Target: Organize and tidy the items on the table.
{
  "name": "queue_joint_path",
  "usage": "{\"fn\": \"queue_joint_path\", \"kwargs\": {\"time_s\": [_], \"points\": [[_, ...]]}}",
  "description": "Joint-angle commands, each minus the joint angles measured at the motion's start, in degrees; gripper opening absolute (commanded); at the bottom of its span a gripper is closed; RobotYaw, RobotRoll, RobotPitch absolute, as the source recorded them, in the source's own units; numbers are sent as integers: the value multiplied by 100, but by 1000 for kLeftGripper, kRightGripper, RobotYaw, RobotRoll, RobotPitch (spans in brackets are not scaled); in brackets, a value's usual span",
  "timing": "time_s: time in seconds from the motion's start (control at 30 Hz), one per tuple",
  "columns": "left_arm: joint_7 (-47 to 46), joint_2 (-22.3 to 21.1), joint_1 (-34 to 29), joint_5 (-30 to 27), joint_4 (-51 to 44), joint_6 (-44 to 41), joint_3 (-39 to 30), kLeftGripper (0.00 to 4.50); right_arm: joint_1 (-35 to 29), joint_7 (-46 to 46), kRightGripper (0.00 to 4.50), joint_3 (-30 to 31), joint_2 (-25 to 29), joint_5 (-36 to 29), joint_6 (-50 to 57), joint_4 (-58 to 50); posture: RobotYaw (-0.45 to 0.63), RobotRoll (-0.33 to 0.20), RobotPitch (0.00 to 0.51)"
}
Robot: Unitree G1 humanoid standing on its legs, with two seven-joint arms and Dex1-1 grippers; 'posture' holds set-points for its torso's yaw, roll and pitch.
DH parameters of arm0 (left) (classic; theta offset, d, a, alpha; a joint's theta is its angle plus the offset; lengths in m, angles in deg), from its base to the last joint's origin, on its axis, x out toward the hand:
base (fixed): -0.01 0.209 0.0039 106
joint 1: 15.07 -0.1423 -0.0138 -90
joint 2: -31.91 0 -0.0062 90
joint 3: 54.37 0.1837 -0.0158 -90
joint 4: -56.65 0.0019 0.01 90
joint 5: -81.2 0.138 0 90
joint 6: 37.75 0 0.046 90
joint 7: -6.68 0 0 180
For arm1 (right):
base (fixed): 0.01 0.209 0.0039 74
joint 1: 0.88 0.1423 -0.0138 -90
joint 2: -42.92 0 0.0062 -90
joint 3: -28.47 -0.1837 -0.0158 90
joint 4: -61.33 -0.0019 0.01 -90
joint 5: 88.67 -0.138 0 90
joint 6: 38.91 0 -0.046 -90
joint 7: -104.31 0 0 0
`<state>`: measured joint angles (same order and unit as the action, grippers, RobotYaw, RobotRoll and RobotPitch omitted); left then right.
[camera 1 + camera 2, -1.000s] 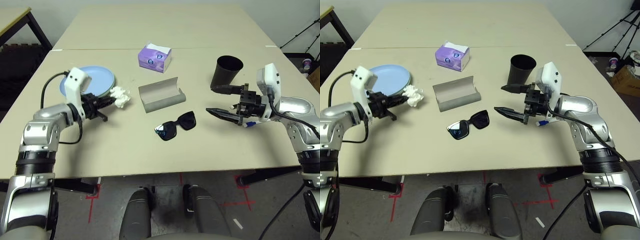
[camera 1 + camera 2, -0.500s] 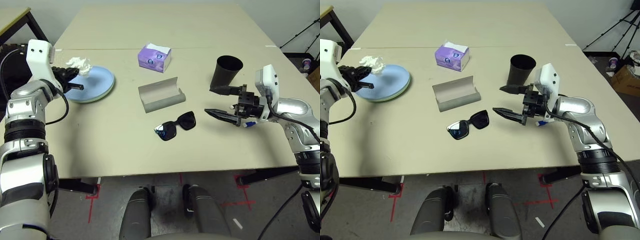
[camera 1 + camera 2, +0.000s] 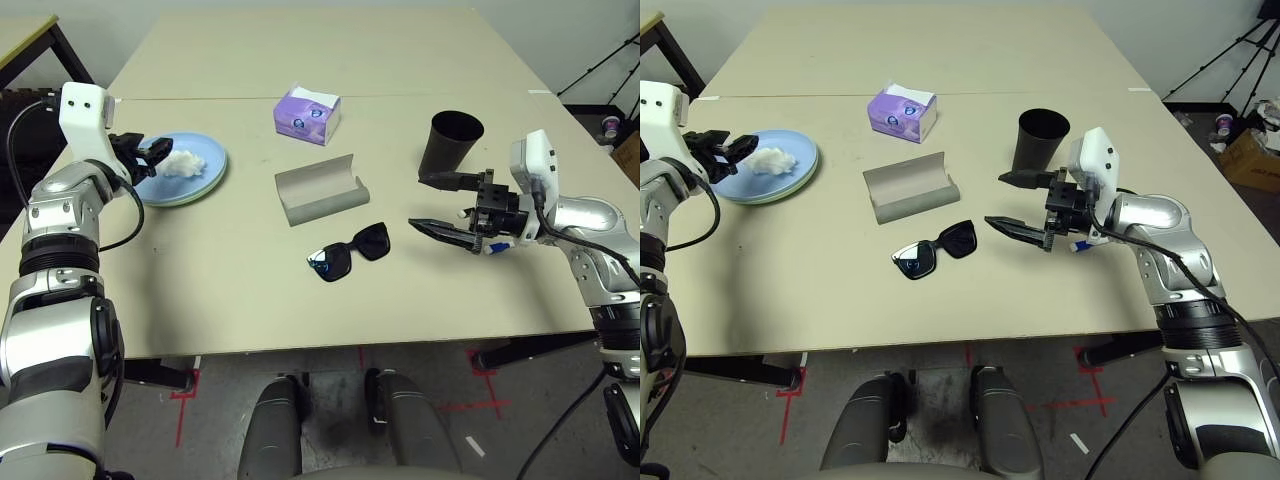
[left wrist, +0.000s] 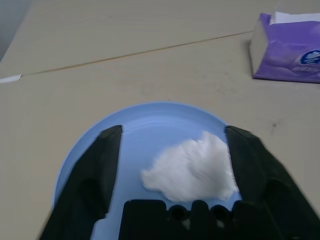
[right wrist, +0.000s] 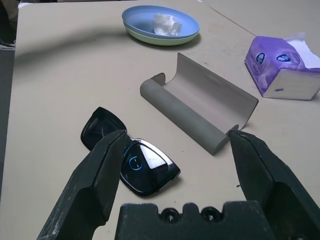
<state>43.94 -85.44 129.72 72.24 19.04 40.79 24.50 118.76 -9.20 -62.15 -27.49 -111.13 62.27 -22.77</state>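
The crumpled white tissue (image 3: 183, 163) lies on the blue plate (image 3: 214, 172), which sits on a pale green plate at the table's (image 3: 250, 300) left side. My left gripper (image 3: 150, 155) hovers open at the plate's left edge, its fingers (image 4: 102, 170) either side of the tissue (image 4: 192, 167) without touching it. The black sunglasses (image 3: 350, 253) lie in the middle, in front of the open grey glasses case (image 3: 322, 190). My right gripper (image 3: 418, 202) stands open and empty to the right of the sunglasses (image 5: 127, 152). The black cup (image 3: 450, 143) stands behind it. A white marker pen (image 3: 492, 249) peeks out beneath the right wrist.
A purple tissue box (image 3: 308, 114) stands behind the case. A second beige table adjoins at the back. A dark tripod and clutter stand on the floor at the far right.
My left gripper carried the tissue from the table beside the plates up over the blue plate, then opened. The tissue now rests on the plate. The right arm has stayed put.
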Motion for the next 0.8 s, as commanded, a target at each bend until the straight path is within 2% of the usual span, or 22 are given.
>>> {"fn": "queue_joint_path", "kwargs": {"time_s": [0.03,0.17,0.3,0.4,0.8], "points": [[163,-96,248,72,-166,47,85,4488,60,22,4500,-12,58,37,-35,58,-44,0,127],[163,-39,297,16,-380,34,50,4488,80,17,4500,-20,53,43,-58,91,-45,0,125],[1017,130,-162,-471,-1299,-18,13,4488,136,31,4500,-29,66,62,-98,168,-43,0,128],[1317,206,-533,-693,-1877,-340,40,4488,179,44,4500,-27,56,82,-124,213,-42,0,130],[1348,325,-1396,-892,-2878,-746,-18,4488,454,308,4500,4,175,153,-223,483,-32,0,135]]}}
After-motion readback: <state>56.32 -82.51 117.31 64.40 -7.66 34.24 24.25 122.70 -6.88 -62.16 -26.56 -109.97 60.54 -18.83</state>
